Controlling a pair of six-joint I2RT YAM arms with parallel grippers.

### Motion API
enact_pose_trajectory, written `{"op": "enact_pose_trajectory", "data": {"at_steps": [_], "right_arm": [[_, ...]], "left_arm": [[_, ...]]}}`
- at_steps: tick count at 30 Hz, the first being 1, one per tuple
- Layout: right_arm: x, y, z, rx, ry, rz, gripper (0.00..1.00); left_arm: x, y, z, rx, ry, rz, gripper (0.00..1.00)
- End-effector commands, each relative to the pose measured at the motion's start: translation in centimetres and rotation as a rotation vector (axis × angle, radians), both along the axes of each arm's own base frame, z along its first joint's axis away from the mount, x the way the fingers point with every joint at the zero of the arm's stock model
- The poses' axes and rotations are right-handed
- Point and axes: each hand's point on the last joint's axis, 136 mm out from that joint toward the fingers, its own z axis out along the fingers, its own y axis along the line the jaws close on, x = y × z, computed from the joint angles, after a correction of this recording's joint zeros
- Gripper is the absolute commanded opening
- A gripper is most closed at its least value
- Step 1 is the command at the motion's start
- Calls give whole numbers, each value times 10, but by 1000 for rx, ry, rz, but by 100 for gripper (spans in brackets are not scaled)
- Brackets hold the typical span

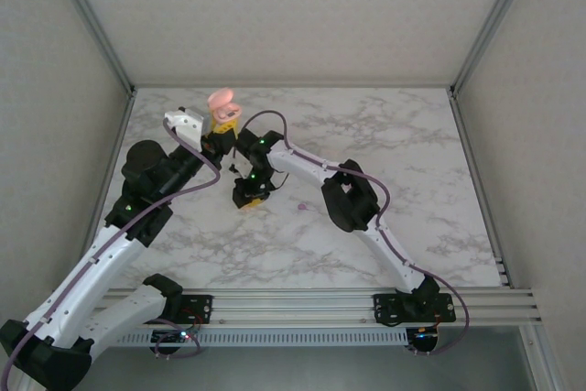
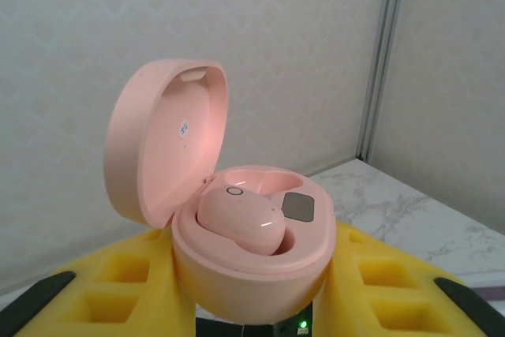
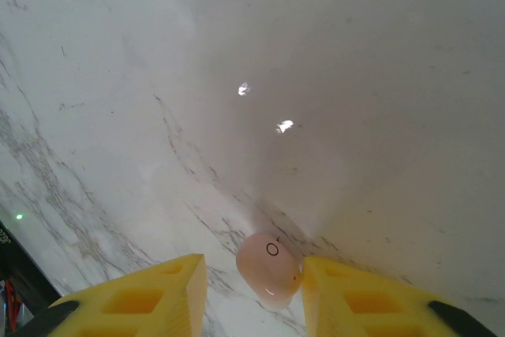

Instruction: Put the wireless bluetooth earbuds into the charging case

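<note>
Left gripper [image 1: 222,127] clamps one open rounded pink case [image 2: 256,282], one pink earbud [image 2: 237,219] seated inside at 9 o'clock. Right gripper [image 3: 254,274], jaws narrowly parted, straddles a second pink earbud [image 3: 270,267] on the marble table [image 3: 316,76].

charging case [image 2: 252,274]: base partly hidden by the fingers | purple speck [image 1: 302,207]: too small to identify

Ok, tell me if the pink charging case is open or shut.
Open: the charging case has its lid swung back, exposing one pink earbud seated inside.
</note>
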Motion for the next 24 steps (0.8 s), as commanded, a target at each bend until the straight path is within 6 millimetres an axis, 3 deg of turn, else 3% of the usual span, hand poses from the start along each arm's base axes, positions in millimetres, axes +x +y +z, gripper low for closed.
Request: {"op": "enact_pose_trajectory", "data": {"at_steps": [1, 11, 16, 24], "right_arm": [[-12, -1, -11, -57, -7, 56, 36], [-17, 3, -17, -88, -41, 57, 32], [-13, 8, -16, -102, -65, 19, 25], [3, 1, 8, -112, -120, -65, 19]], "left_arm": [[-3, 1, 16, -31, -29, -14, 19], [-1, -1, 15, -34, -23, -18, 19], [0, -2, 15, -39, -20, -23, 19], [1, -3, 14, -35, -14, -21, 19]]}}
